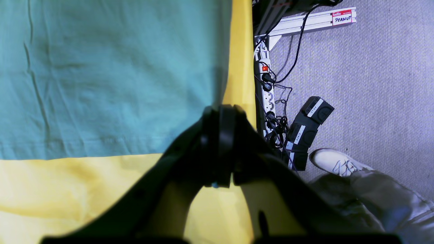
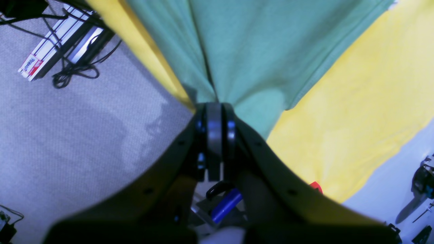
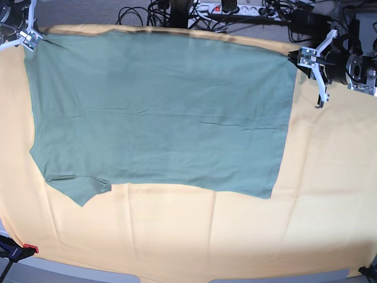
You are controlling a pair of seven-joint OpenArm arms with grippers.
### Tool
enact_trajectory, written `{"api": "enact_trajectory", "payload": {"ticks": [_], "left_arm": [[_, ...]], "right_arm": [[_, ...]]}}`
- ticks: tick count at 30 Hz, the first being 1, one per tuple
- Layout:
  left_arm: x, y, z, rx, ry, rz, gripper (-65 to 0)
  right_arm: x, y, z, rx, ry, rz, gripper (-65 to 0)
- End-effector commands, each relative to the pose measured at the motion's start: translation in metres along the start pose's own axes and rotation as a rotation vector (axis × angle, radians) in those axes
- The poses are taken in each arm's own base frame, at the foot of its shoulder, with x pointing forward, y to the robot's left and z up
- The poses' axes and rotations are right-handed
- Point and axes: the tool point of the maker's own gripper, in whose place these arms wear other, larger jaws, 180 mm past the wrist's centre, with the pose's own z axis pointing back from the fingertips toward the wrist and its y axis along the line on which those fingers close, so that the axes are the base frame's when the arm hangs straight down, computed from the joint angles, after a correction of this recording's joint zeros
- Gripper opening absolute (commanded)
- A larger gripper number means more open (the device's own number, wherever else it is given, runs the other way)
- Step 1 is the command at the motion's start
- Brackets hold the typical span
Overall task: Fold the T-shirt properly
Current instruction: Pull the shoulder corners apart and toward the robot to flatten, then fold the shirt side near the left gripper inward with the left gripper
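Power strip [image 1: 267, 98] and shoe [image 1: 335, 162] beside the yellow cloth [image 3: 177, 230]; left gripper [image 3: 301, 58] and right gripper [image 3: 28, 39] each pinch a T-shirt [image 3: 159, 118] corner.

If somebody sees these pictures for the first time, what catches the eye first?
First, the big sage-green T-shirt, spread nearly flat over the yellow-orange cloth covering the table. Next, the two pincers at its far corners: the right pincer and the left pincer, each shut on the fabric.
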Motion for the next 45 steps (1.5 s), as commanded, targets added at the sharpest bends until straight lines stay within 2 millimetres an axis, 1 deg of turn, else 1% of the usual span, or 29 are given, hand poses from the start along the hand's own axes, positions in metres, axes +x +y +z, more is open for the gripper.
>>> {"api": "enact_trajectory", "payload": {"ticks": [1, 5, 9, 11, 16, 18, 21, 25, 27, 30, 33, 35, 39, 42, 45], "left_arm": [[0.002, 0.004, 0.007, 0.013, -0.006, -0.004, -65.0], [0.003, 0.004, 0.007, 0.014, -0.007, -0.006, -65.0], [0.008, 0.011, 0.004, 0.032, -0.019, -0.032, -65.0], [0.011, 0.017, -0.001, 0.046, -0.022, -0.066, -65.0], [0.018, 0.023, -0.015, 0.06, -0.036, -0.111, -65.0], [0.016, 0.031, -0.019, 0.093, -0.03, -0.126, -65.0], [0.009, 0.046, -0.024, 0.157, -0.013, -0.122, -65.0], [-0.007, 0.078, -0.025, 0.309, 0.025, -0.1, -65.0], [-0.015, 0.09, -0.024, 0.374, 0.047, -0.093, -65.0], [-0.021, 0.102, -0.022, 0.435, 0.06, -0.085, -65.0], [-0.023, 0.103, -0.021, 0.44, 0.064, -0.081, -65.0], [-0.023, 0.103, -0.021, 0.439, 0.063, -0.082, -65.0], [-0.022, 0.106, -0.02, 0.458, 0.062, -0.081, -65.0], [-0.02, 0.119, -0.015, 0.537, 0.061, -0.087, -65.0], [-0.02, 0.132, -0.012, 0.613, 0.082, -0.1, -65.0]], "right_arm": [[0.005, -0.006, 0.003, -0.018, -0.014, 0.017, -65.0], [0.014, -0.011, 0.003, -0.045, -0.06, 0.001, -65.0], [0.025, -0.022, 0.005, -0.107, -0.124, -0.007, -65.0], [0.033, -0.025, 0.007, -0.122, -0.168, -0.015, -65.0], [0.05, -0.032, 0.008, -0.144, -0.272, -0.03, -65.0], [0.051, -0.039, 0.004, -0.159, -0.283, -0.043, -65.0], [0.051, -0.048, -0.009, -0.17, -0.292, -0.071, -65.0], [0.05, -0.057, -0.029, -0.173, -0.296, -0.114, -65.0], [0.049, -0.067, -0.036, -0.203, -0.296, -0.146, -65.0], [0.049, -0.084, -0.04, -0.252, -0.3, -0.179, -65.0], [0.053, -0.102, -0.038, -0.309, -0.316, -0.203, -65.0], [0.055, -0.104, -0.038, -0.313, -0.323, -0.204, -65.0], [0.057, -0.097, -0.04, -0.28, -0.326, -0.185, -65.0], [0.055, -0.103, -0.038, -0.311, -0.326, -0.204, -65.0], [0.055, -0.102, -0.038, -0.31, -0.325, -0.203, -65.0]]}}
